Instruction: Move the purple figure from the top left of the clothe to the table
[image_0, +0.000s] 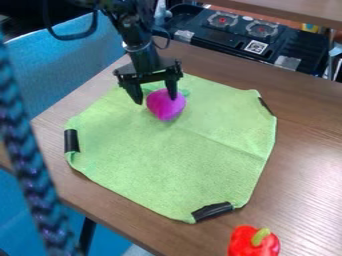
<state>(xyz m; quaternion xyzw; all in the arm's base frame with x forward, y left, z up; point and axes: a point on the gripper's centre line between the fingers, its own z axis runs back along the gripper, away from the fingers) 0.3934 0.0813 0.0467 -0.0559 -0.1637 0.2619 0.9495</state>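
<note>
- Your pincer (155, 99) hangs low over the cloth (167, 165), its fingers parted; I judge nothing is gripped.
- The purple figure (165, 106) lies on the cloth, just below the pincer and partly behind one finger (172, 90). Whether that finger touches it, you cannot tell from here.
- The other finger (135, 94) stands just beside the figure, towards the view's left.
- The step in hand looks like the grasp. Shift the pincer a little towards the view's right, so that the figure sits midway between both fingers.
- Then lower until the fingertips straddle its broad body, and close gently; a pinch on the tapering part could squeeze it out.
- Lift straight up before going sideways, or you may drag the cloth along. The table (304, 140) lies past the cloth's edge, on the view's right of the pincer.
- The figure's narrow tip points away from the pincer, towards the view's bottom; its broad, leafy end is beneath the fingers. The long axis runs between those ends, roughly across the finger-to-finger line.
</note>
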